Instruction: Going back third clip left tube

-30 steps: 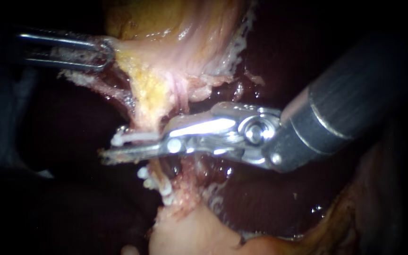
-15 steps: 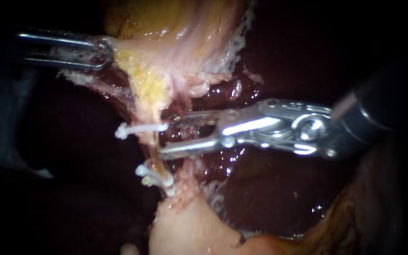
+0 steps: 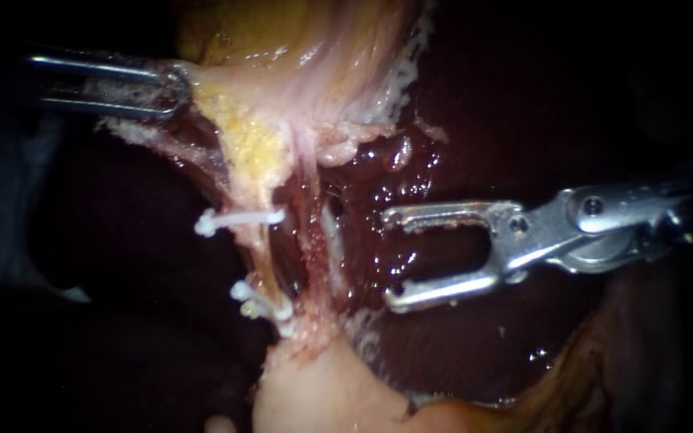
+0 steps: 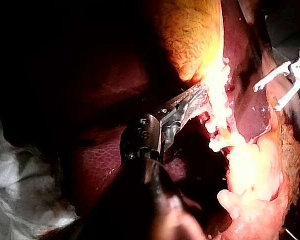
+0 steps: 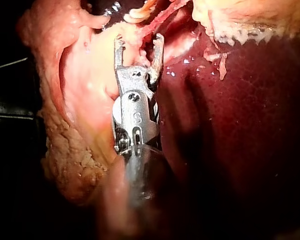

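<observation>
My left instrument (image 3: 176, 88) has its jaws closed on the edge of the pale tissue (image 3: 282, 96). On the left tube (image 3: 260, 255) I count three white clips: one upper clip (image 3: 238, 217) and two lower clips (image 3: 265, 305) close together, so the clipping seems done. Of the two instruments, my right instrument (image 3: 388, 258), jaws wide open and empty, stands apart from both tubes; only its retreat seems left.

right instrument (image 3: 388, 259): polished silver end effector is seen, two slim hooked prongs, forked yoke, round pivot screws (image 3: 593, 205) | left instrument (image 3: 180, 84): narrow steel end effector, slotted lengthwise | its wrist block (image 4: 142, 137) is shown black, small screws set in
</observation>
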Robot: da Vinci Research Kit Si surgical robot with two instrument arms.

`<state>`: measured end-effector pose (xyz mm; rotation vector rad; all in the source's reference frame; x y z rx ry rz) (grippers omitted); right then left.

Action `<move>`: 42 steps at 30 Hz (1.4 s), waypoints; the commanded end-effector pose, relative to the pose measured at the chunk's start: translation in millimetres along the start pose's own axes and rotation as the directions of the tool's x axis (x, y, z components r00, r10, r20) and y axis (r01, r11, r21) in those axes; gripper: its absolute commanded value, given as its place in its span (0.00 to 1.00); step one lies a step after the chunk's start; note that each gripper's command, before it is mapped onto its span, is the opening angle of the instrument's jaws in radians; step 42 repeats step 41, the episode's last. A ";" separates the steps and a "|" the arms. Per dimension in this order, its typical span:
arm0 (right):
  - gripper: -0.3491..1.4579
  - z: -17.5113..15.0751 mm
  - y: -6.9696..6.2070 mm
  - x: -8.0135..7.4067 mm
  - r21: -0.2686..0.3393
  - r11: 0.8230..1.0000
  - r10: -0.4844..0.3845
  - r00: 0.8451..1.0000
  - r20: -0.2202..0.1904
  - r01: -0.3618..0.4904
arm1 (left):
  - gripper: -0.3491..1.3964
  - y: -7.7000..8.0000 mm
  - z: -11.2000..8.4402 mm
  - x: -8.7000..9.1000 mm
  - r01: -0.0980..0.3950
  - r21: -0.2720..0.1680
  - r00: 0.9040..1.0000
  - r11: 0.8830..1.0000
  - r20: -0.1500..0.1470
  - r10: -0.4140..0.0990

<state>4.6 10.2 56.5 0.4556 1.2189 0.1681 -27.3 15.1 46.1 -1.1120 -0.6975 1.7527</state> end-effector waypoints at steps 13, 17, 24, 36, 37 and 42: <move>0.47 -3.9 0.4 0.4 -0.017 1.000 -0.017 1.000 0.014 0.018 | 0.00 0.0 0.2 -0.1 0.000 0.002 1.000 1.000 -0.001 0.000; 0.47 -4.1 0.4 0.3 -0.016 1.000 -0.018 1.000 0.014 0.018 | 0.00 -0.2 0.7 -0.2 -0.001 0.003 1.000 1.000 -0.002 0.001; 0.47 -4.1 0.3 0.3 -0.016 1.000 -0.018 1.000 0.014 0.018 | 0.00 -1.6 3.4 -0.6 -0.007 0.015 1.000 1.000 -0.009 0.007; 0.47 -4.3 0.3 0.2 -0.015 1.000 -0.018 1.000 0.014 0.019 | 0.00 -2.4 6.3 -1.6 -0.015 0.014 1.000 1.000 -0.009 0.015; 0.47 -4.3 0.3 0.2 -0.015 1.000 -0.018 1.000 0.014 0.019 | 0.00 -2.4 6.2 -1.7 -0.016 0.014 1.000 1.000 -0.009 0.016; 0.47 -4.3 0.2 0.2 -0.017 1.000 -0.019 1.000 0.015 0.019 | 0.00 -2.6 6.1 -1.7 -0.016 0.012 1.000 1.000 -0.008 0.016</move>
